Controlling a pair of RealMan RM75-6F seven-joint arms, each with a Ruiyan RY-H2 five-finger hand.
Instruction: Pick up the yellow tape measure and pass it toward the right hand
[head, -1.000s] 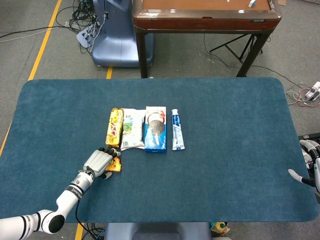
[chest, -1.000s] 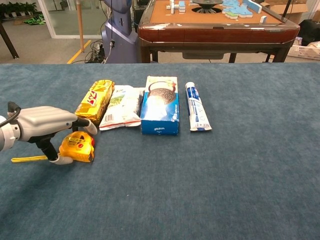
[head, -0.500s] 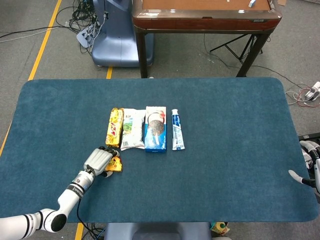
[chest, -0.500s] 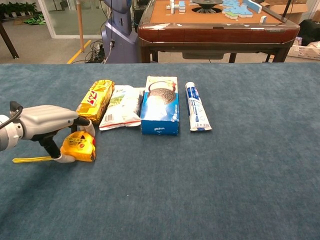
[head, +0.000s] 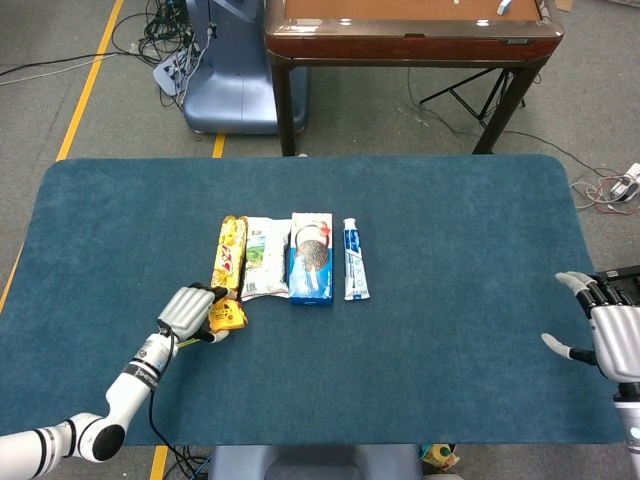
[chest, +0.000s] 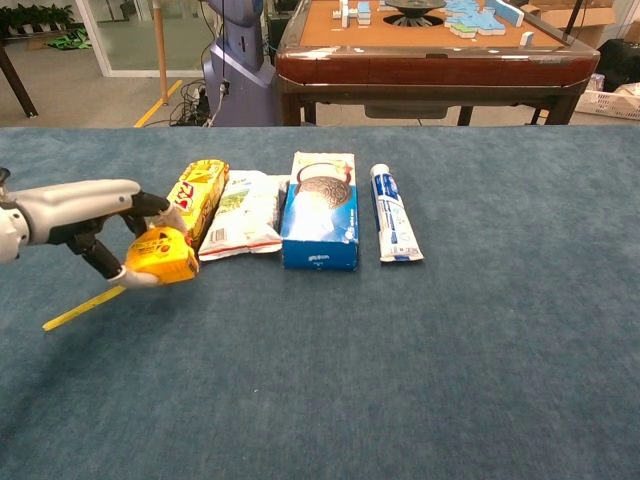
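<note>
A: One step is done: the yellow tape measure (chest: 160, 257) is grasped in the left hand (chest: 95, 215), raised just off the table (chest: 400, 380).

B: The pass is outstanding; the right hand (head: 610, 335) is spread, holding nothing.

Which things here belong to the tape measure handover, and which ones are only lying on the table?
Belong to the job:
yellow tape measure
left hand, holding it
right hand, open

Only lying about:
yellow snack pack
white pouch
blue cookie box
toothpaste tube
</note>
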